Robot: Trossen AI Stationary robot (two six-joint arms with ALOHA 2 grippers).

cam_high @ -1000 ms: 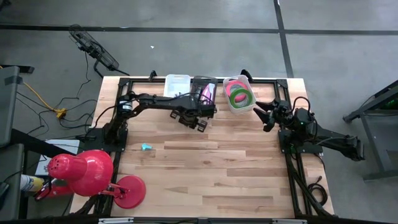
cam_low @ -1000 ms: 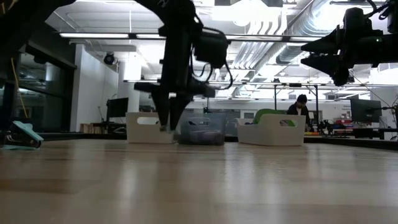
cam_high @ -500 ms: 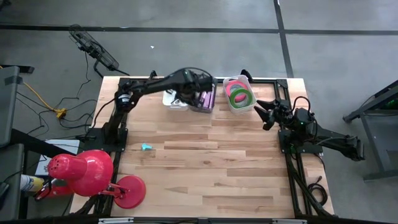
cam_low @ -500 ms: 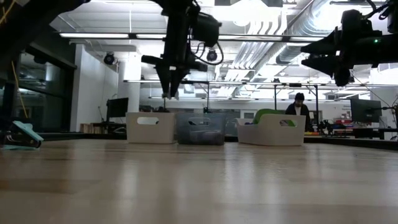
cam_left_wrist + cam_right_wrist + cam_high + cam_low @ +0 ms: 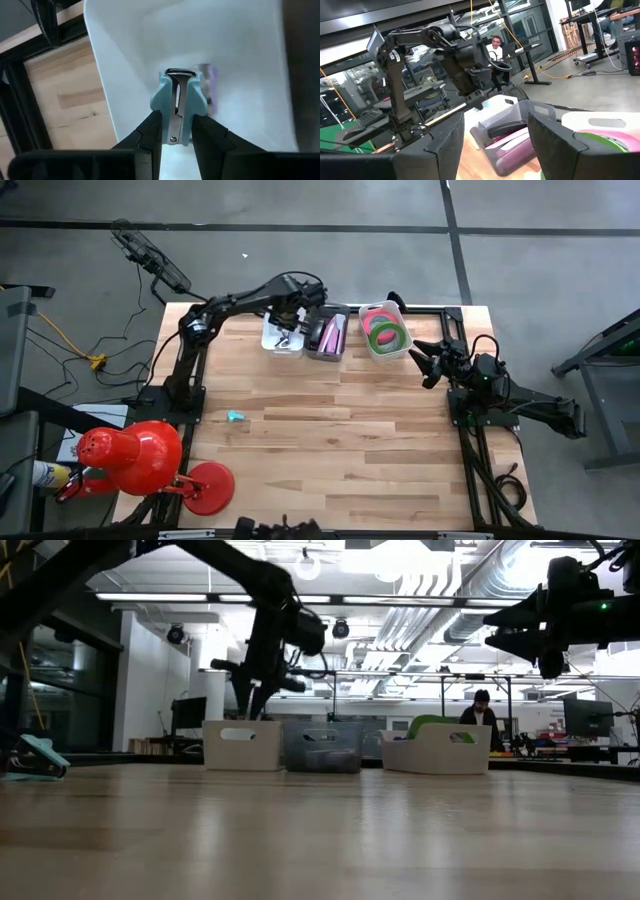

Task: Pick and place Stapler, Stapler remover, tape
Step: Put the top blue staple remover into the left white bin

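My left gripper (image 5: 288,332) hangs over the white bin (image 5: 272,340) at the table's far edge, shut on a light-blue staple remover (image 5: 176,97). A second light-blue staple remover (image 5: 235,417) lies on the table near the left side. Purple staplers (image 5: 331,335) lie in the clear middle bin. Green and pink-red tape rolls (image 5: 386,330) lie in the right white bin (image 5: 372,355). My right gripper (image 5: 425,366) hovers open, right of that bin and above the table. My left gripper pinches the staple remover by its two light-blue side wings (image 5: 159,102) between the two fingers (image 5: 150,130), coming from above and pointing down. The remover is lifted clear over the white bin's inside, its metal jaws (image 5: 173,75) pointing down into the bin.
Three bins stand in a row along the far edge. A red desk lamp (image 5: 140,455) stands at the near left corner. Black arm frames run along both table sides. A person (image 5: 483,710) sits in the room beyond. The wooden table's middle (image 5: 340,450) is bare.
My left gripper has risen from low over the table in front of the clear middle bin and swung toward the far edge and left. It now hangs over the white bin, carrying the staple remover.
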